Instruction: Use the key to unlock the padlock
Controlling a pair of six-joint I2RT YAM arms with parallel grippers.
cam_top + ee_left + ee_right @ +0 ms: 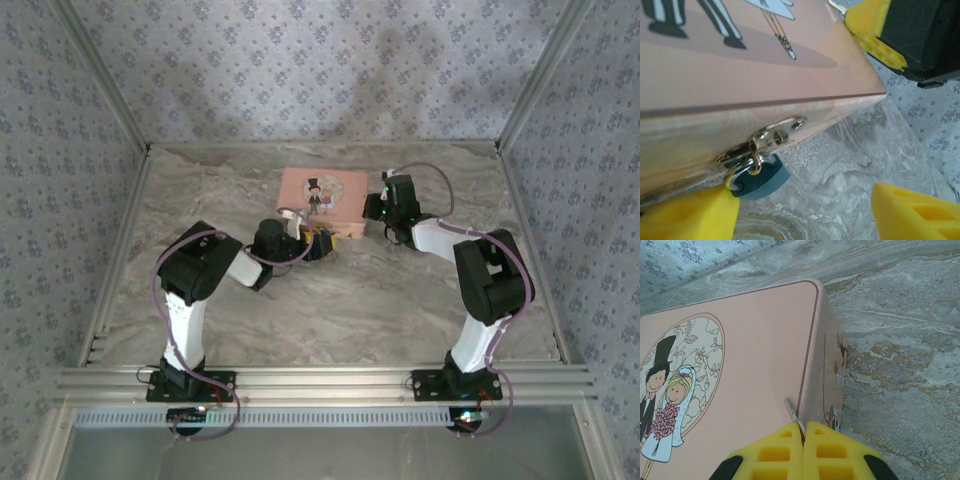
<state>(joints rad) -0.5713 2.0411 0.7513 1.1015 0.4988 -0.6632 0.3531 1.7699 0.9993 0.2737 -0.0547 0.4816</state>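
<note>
The tiny dark-blue padlock (760,180) hangs by its silver shackle from the hasp (767,137) on the front wall of the pink cartoon tin (322,195). My left gripper (805,202) is open at that wall. Its left finger (687,215) touches the padlock's lower left side, and the other finger stands far to the right. My right gripper (804,426) is shut on the small silver key (792,411). The key's blade pokes out over the tin's lid (740,385) near its right edge. In the top view, the right gripper (373,212) sits at the tin's right end.
The tin lies on the marble-patterned table (330,300) near the back centre, with patterned walls on three sides. The right gripper's yellow finger (872,32) and black body show past the tin's corner in the left wrist view. Bare tabletop lies in front of the tin.
</note>
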